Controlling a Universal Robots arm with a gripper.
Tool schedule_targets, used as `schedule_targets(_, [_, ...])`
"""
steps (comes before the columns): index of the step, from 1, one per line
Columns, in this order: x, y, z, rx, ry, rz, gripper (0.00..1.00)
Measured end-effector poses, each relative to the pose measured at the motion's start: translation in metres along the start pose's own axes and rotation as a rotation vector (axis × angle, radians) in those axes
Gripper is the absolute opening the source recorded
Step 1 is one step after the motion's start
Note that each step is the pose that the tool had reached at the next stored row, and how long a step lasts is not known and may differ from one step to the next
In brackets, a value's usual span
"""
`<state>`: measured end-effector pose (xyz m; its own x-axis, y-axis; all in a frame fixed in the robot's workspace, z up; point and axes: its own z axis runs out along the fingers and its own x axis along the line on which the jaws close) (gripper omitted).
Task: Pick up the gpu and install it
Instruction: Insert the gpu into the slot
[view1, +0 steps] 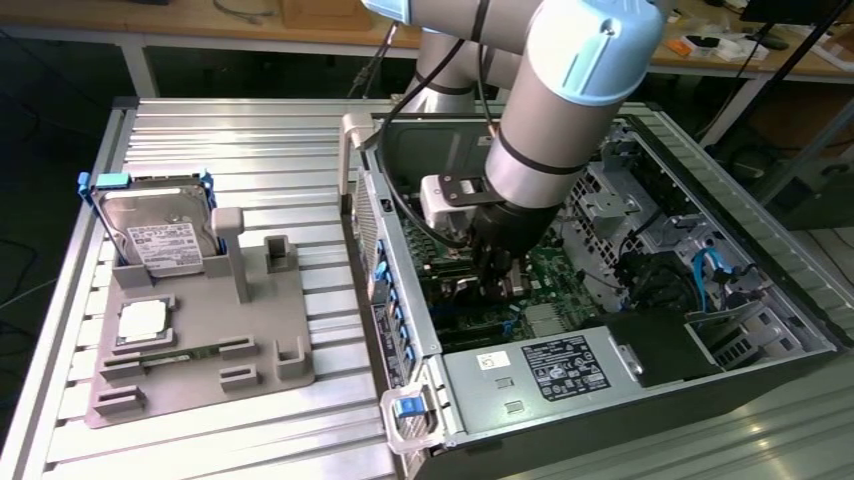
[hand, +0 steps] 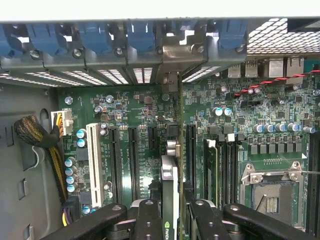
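Gripper (hand: 172, 207) partly closed, clamping the gpu (hand: 169, 172) over the motherboard (hand: 135, 112).

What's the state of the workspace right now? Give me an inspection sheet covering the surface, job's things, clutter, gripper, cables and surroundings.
Surface: slatted metal table carrying a grey fixture tray and an open computer case.
Job's things: gpu stands on edge over the motherboard slots, its bracket end towards the case's rear wall; whether it is seated cannot be told.
Clutter: hard drive and silver chip sit on the tray.
Gripper: gripper is inside the case, shut on the gpu.
Cables: sleeved bundle beside the board; red-black twisted wire; blue cables.
Surroundings: wooden bench behind the table.
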<state>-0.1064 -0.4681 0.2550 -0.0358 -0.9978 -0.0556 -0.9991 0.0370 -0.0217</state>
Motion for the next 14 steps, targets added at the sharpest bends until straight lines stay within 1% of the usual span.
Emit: schedule_targets(14, [0.0003, 0.0012, 0.0049, 0.0011, -0.0002, 0.000, 0.27])
